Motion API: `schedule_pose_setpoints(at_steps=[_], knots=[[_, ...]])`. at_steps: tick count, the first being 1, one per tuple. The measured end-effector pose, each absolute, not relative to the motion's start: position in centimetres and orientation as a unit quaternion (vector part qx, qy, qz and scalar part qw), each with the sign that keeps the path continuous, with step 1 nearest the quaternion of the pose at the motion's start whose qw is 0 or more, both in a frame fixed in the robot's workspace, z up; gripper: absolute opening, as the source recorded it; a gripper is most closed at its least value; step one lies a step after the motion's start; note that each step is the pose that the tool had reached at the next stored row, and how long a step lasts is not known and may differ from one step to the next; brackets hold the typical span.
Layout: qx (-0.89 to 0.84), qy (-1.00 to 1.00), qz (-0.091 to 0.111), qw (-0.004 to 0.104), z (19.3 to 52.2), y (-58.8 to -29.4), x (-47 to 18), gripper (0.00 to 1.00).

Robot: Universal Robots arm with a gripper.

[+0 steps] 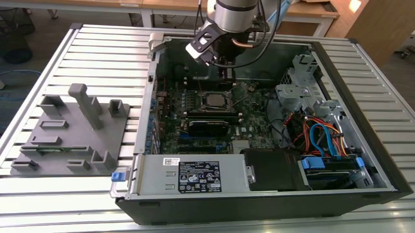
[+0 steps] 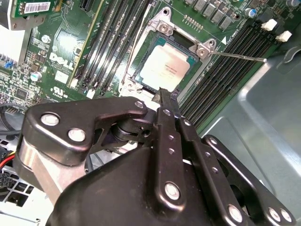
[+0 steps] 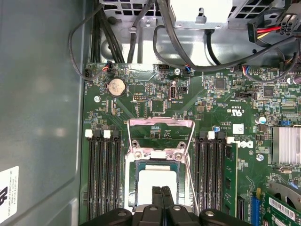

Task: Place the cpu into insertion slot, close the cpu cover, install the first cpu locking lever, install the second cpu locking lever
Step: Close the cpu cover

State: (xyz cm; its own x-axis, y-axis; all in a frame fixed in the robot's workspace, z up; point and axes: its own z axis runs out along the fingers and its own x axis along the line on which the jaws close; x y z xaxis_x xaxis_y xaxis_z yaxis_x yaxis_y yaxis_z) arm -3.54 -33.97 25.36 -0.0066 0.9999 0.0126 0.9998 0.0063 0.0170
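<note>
The cpu (image 2: pixel 164 68) lies seated in the insertion slot (image 2: pixel 181 42), and the cpu cover (image 3: pixel 161 123) is flipped open. My gripper (image 3: pixel 161 192) hangs just above the chip with its fingers pressed together and holding nothing. In the exterior view, a silvery box (image 1: pixel 155 177) with a printed label sits at six o'clock from the slot.

cpu (image 2: pixel 164 69) in slot (image 2: pixel 182 42), cover (image 3: pixel 162 123) open

Count on inspection: one cpu (image 2: pixel 164 68), one insertion slot (image 2: pixel 178 40), one cpu cover (image 3: pixel 161 122), one coin cell (image 3: pixel 116 87), one gripper (image 3: pixel 161 189), one computer case (image 1: pixel 259 204), and one grey fixture plate (image 1: pixel 71 145) at the case's nine o'clock in the exterior view.
</note>
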Motion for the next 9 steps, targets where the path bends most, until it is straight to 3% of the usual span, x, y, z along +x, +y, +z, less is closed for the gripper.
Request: schedule_pose_setpoints(at_steps=[9], knots=[[0.705, 0.709, 0.011, 0.002, 25.52, -33.97, -3.54, 0.1]])
